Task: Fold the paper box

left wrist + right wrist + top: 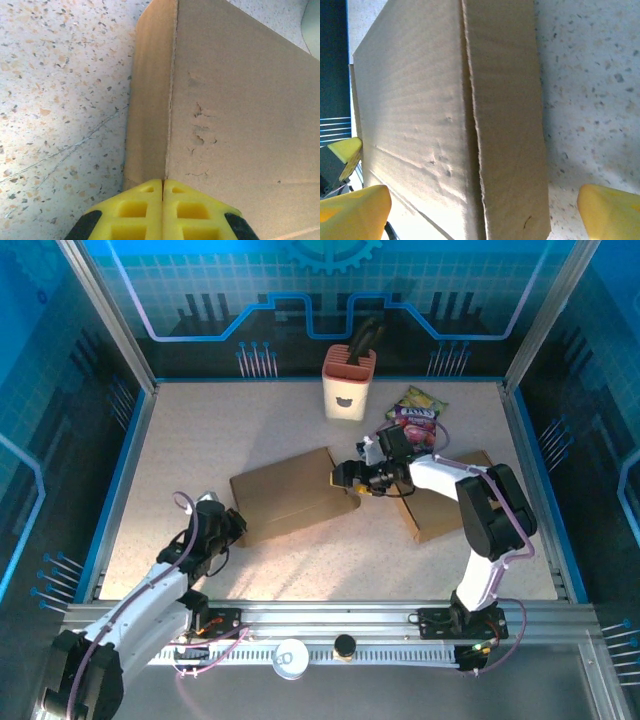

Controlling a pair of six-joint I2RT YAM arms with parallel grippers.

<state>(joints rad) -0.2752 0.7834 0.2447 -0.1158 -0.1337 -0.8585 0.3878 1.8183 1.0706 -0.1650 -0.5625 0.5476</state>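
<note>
The paper box is a flat brown cardboard piece lying in the middle of the table. My left gripper sits at its near-left corner. In the left wrist view its yellow fingers are pressed together, and my left gripper is shut in front of the box's folded edge. My right gripper stands open at the box's right end. In the right wrist view my right gripper has its fingertips wide apart on either side of the box end, with a raised flap between them, untouched.
A second brown cardboard piece lies under the right arm. A white cup with an orange rim holding a dark tool stands at the back. Snack packets lie to its right. Blue walls enclose the table.
</note>
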